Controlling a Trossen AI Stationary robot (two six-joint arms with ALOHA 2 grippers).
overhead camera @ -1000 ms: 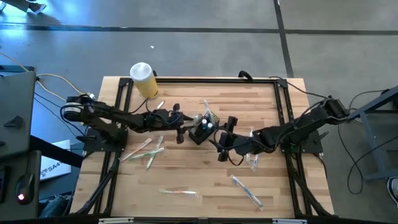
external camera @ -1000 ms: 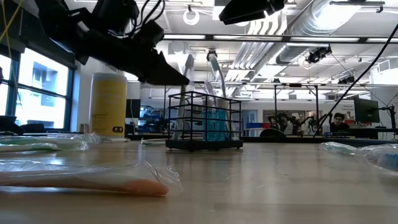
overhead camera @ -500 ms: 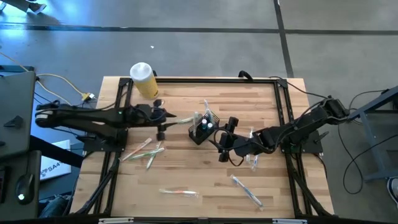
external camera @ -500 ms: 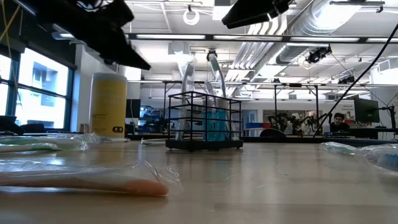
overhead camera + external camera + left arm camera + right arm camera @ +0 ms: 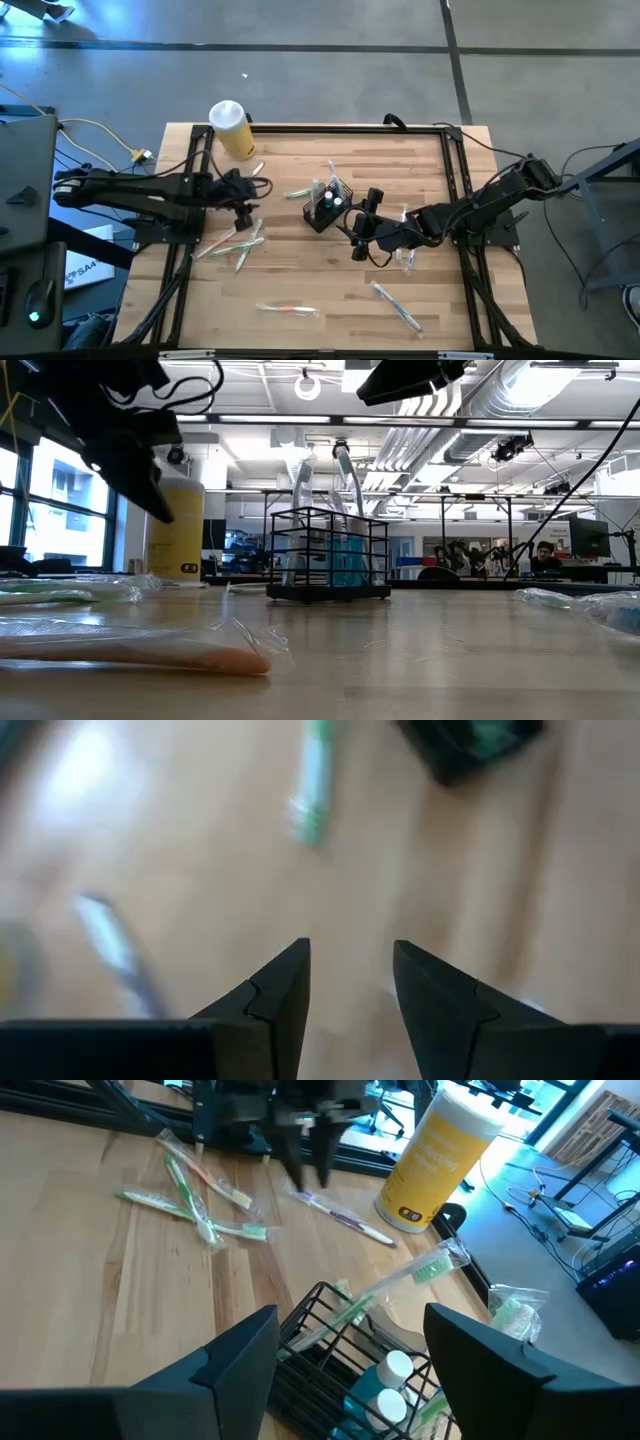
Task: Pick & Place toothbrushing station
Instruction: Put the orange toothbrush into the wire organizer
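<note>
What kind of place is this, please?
Probably a robotics lab or workshop. Two robot arms work at a wooden table on a bare concrete floor; the low view shows exposed ceiling ducts, more equipment behind, and a person at a monitor.

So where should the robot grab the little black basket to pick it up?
Probably the black basket's top rim, coming straight down: it stands upright, its thin wire walls fit between fingers. Toothbrushes poke out above, so pick a bare stretch of rim.
</note>
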